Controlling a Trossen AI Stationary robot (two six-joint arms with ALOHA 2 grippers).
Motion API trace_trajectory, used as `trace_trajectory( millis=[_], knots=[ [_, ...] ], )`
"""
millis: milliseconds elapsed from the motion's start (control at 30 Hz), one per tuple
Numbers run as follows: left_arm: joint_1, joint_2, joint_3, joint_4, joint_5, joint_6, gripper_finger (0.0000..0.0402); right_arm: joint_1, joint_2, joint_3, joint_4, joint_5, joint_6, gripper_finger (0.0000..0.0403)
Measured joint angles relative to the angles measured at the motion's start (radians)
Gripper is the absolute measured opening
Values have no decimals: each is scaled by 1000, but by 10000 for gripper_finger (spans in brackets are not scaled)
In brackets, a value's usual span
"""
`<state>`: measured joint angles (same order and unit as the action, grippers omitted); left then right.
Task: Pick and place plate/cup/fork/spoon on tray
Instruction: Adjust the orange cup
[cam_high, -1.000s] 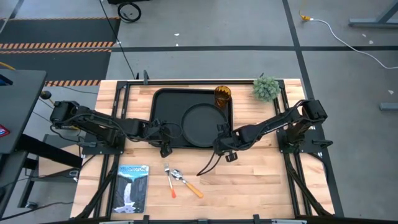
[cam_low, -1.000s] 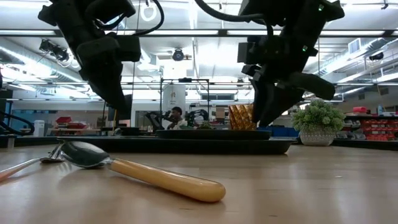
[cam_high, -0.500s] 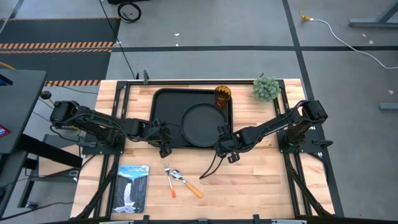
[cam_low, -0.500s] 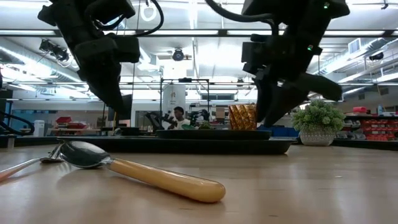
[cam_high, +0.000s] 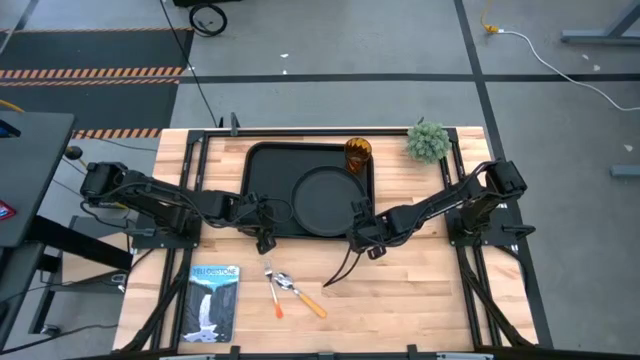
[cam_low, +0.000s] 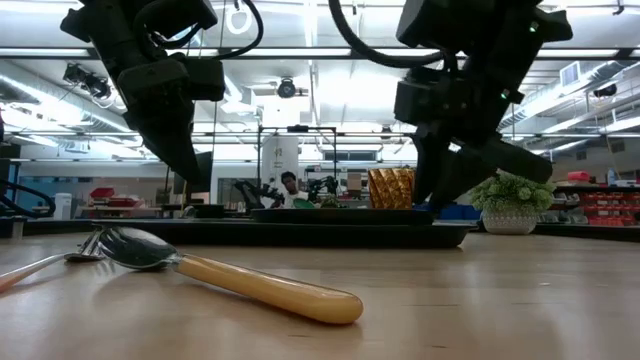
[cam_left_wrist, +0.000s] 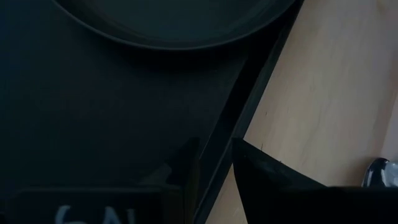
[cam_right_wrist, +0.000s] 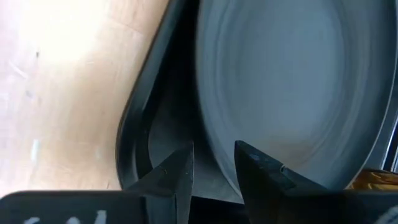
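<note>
The black tray (cam_high: 262, 170) lies at the table's far middle. The round black plate (cam_high: 325, 200) rests flat on its right half, also in the right wrist view (cam_right_wrist: 280, 87). The amber cup (cam_high: 358, 153) stands upright in the tray's far right corner. The fork (cam_high: 272, 292) and the spoon (cam_high: 305, 298) lie side by side on the wood near the front edge, and the spoon also shows in the low view (cam_low: 250, 285). My left gripper (cam_high: 265, 238) hovers over the tray's near rim (cam_left_wrist: 233, 134), slightly open and empty. My right gripper (cam_high: 368, 240) hovers by the tray's near right corner (cam_right_wrist: 134, 143), slightly open and empty.
A small potted plant (cam_high: 428, 140) stands at the far right. A booklet (cam_high: 213, 300) lies at the near left. A black cable (cam_high: 340, 268) hangs from my right arm onto the wood. A person (cam_low: 287, 186) sits in the room beyond the table.
My right gripper has drawn back a little toward the table's right edge, away from the plate, and has tipped somewhat. The plate stays flat in the tray.
</note>
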<state>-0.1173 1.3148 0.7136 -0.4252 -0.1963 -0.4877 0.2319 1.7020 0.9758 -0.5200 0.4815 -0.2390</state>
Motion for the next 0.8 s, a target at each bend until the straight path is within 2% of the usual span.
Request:
trace_trajectory(
  millis=[800],
  knots=[
    [0,0,0,1,0,2,102,-48,-4,-14,74,7,-44,123]
  ],
)
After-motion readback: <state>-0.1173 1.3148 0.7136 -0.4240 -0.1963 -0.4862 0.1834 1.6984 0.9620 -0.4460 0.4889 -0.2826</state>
